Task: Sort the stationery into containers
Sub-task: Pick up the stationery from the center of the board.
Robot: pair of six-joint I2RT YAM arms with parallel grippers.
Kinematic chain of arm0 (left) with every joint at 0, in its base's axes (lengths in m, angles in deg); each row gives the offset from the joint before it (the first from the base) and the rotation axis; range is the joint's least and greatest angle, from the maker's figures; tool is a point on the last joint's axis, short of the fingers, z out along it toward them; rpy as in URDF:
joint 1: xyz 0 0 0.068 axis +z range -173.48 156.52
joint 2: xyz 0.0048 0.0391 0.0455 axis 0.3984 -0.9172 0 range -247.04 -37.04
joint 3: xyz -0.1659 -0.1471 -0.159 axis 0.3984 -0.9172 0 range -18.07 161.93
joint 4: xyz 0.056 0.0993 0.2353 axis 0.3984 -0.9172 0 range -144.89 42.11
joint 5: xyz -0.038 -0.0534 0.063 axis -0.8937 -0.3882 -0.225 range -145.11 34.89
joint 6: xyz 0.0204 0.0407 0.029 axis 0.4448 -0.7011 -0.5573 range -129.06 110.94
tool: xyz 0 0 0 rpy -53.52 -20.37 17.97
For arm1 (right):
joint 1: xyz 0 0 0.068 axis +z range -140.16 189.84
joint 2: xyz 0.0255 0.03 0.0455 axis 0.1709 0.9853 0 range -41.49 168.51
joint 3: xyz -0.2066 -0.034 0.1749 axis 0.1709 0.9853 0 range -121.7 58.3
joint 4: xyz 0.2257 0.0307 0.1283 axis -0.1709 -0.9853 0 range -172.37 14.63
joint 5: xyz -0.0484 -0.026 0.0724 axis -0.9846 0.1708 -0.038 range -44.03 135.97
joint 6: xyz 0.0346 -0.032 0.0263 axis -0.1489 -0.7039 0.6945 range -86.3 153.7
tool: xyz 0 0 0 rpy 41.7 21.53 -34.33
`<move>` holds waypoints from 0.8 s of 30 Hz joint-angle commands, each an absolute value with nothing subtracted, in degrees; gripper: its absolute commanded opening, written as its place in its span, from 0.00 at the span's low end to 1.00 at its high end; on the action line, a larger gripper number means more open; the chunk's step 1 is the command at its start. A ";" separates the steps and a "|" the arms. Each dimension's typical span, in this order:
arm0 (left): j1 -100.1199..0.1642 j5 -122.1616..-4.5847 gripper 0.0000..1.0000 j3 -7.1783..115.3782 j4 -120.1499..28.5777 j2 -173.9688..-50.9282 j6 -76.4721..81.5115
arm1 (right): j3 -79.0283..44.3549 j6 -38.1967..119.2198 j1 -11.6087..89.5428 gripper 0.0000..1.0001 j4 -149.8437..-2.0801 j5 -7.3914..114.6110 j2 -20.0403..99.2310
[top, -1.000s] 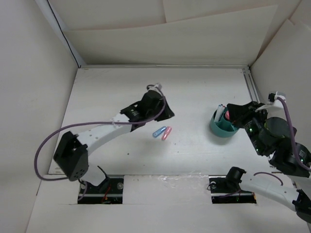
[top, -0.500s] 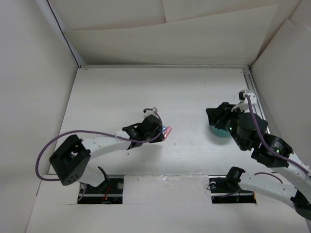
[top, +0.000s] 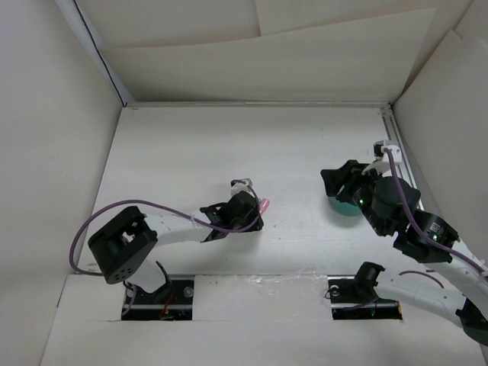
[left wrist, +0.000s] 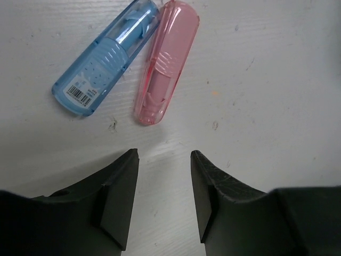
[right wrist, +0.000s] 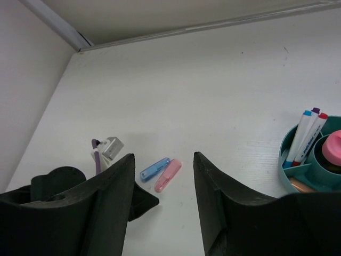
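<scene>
**Sorting stationery: the last two loose pieces.** A blue marker (left wrist: 106,56) and a pink marker (left wrist: 166,61) lie flat on the worktop (top: 191,152), touching only at one end, well to the left of the cup (right wrist: 287,181). No other loose piece shows. Inside the cup, thin white pens (right wrist: 306,136) stand tilted in one outer compartment. The pink-capped glue stick (right wrist: 334,146) sits in the round middle one, and something orange, probably a marker (right wrist: 302,186), shows in the nearest. The dividers evidently keep each kind apart.

The left end effector (left wrist: 162,157) hangs low over the worktop, on the side of the markers away from the cup. Its fingers are parted with nothing between them, and they touch neither marker. The gap lines up with the pink marker's near end, which suggests a straddling approach across its width. The right end effector (right wrist: 162,157) is raised beside the cup, its fingers well apart and empty, probably to leave the compartments clear.
</scene>
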State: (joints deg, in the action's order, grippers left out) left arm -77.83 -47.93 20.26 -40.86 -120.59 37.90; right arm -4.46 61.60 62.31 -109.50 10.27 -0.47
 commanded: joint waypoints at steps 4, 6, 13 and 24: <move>-78.59 -43.34 0.40 23.06 -40.59 -124.14 37.17 | -3.93 60.59 61.96 0.53 -105.78 10.81 -0.53; -78.59 -42.20 0.40 23.67 -41.91 -125.72 37.17 | -3.93 60.59 61.96 0.53 -105.78 10.81 -0.53; -79.64 -35.63 0.40 28.23 -46.47 -129.59 37.17 | -3.93 60.06 61.96 0.53 -105.25 11.34 -0.53; -86.32 -22.86 0.35 37.65 -60.19 -138.29 39.98 | -6.56 59.45 61.96 0.53 -106.12 9.94 -1.06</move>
